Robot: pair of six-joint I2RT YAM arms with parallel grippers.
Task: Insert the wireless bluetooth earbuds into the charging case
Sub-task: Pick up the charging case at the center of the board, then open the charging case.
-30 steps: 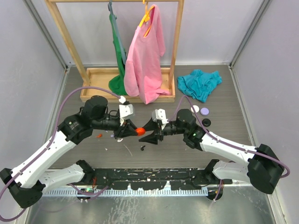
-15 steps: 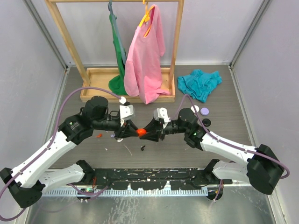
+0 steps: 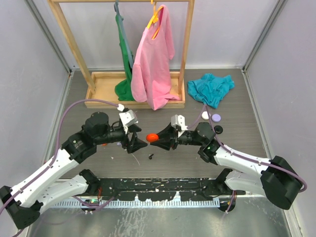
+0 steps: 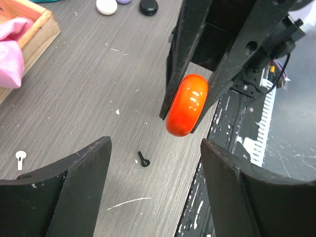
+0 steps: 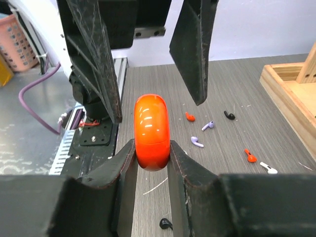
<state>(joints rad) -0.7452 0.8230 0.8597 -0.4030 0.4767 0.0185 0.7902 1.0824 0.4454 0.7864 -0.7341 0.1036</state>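
Red and glossy, the charging case (image 3: 152,137) hangs mid-frame in the top view, clamped by the right gripper (image 3: 156,139); the left gripper (image 3: 138,144) gapes empty beside it. Left wrist view: a black earbud (image 4: 143,159) lies lower centre. Right wrist view: earbuds (image 5: 197,142) scatter right; judged light, rigid, slick, so pinch each by its stem.

The grey wood-grain table (image 3: 237,98) carries a wooden garment-rack base (image 3: 103,81) at the rear, with a crumpled teal garment (image 3: 211,89) just beside it. A white case (image 3: 205,115), a lilac case (image 3: 216,118) and a black case (image 3: 218,129) lie close together. Scattered at centre: red earbuds (image 5: 190,117), lilac earbuds (image 5: 197,142), black earbuds (image 4: 143,159), a white earbud (image 4: 20,157).
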